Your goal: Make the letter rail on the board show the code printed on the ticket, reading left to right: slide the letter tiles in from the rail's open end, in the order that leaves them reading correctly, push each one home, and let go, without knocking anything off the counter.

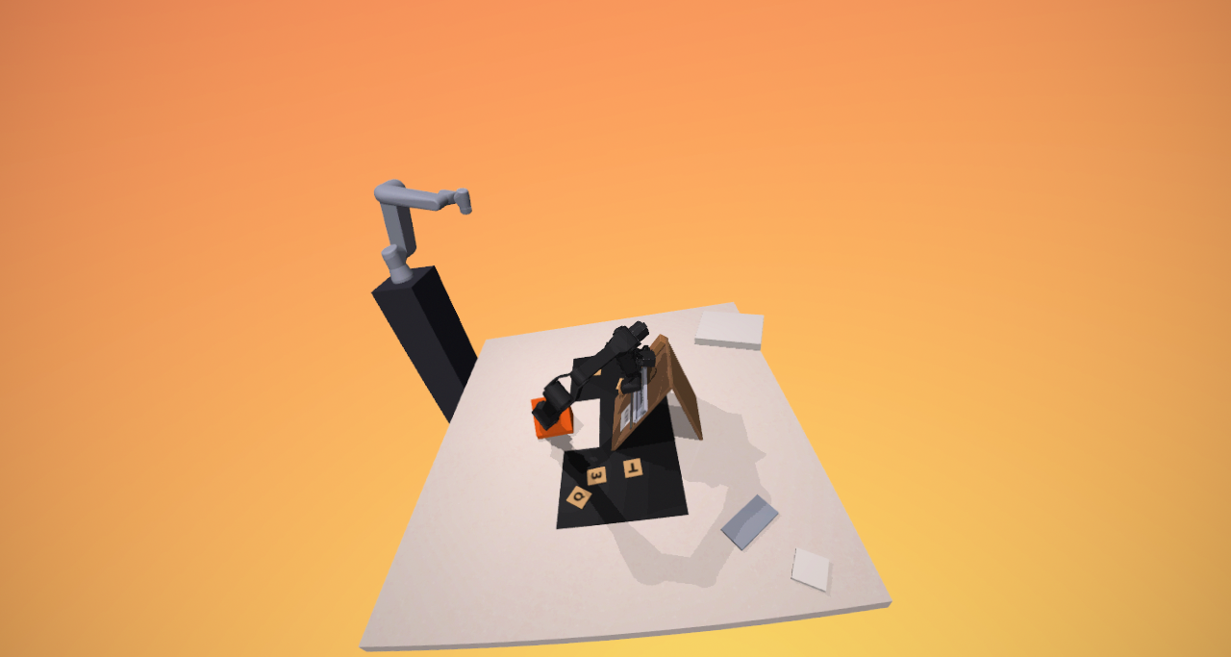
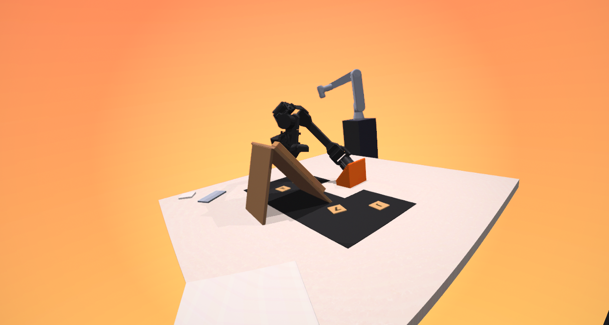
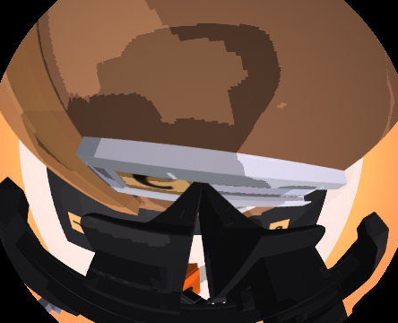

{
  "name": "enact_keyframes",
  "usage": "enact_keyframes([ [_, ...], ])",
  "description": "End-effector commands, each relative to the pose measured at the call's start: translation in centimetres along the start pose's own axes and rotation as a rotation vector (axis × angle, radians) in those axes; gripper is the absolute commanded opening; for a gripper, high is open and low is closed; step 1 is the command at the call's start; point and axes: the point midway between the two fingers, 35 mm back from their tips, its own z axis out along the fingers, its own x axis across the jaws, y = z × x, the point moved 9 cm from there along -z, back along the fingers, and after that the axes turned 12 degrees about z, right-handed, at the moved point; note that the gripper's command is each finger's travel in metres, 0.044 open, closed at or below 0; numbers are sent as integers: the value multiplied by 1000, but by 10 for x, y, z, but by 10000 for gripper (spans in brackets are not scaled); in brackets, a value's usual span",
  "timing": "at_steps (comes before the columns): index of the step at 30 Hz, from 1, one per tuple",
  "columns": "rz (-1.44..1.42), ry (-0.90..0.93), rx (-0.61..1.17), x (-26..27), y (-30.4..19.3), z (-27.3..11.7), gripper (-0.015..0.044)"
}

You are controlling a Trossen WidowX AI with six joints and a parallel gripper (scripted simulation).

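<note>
My gripper is shut with nothing between its fingers. Its tips are at the near edge of the grey letter rail on the slanted brown board. A tan tile with a curved dark mark sits in the rail, just left of the tips in the wrist view; the fingers hide part of it, and I cannot read its letter. A Q tile, a tile like a 3 or E and a T tile lie on the black mat. Other tiles lie towards its other end. The ticket's code is unreadable.
The orange wedge is at my arm's base. A white slab, a blue-grey block and a small white block lie on the counter. A grey arm stands on a black pedestal beyond its edge.
</note>
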Motion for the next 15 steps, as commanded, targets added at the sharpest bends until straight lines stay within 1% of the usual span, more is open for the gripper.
enact_keyframes([
  [1, 5, 7, -3, 3, -1, -1, 0],
  [15, 5, 7, -2, -2, -10, -12, 0],
])
